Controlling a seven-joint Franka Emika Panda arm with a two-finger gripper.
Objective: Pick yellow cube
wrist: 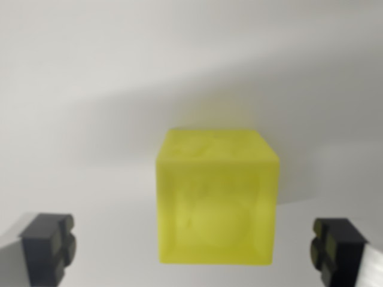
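While gripper [194, 248] hangs low, fingers [49, 246] spread wide — yellow cube [216, 197] betw. them, untouched.

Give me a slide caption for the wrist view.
Open gripper straddles the yellow cube on a white surface, fingers clear of both sides.

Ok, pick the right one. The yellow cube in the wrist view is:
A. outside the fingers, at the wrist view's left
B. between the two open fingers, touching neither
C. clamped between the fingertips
B: the yellow cube sits between the gripper fingertips, with a clear gap on each side.
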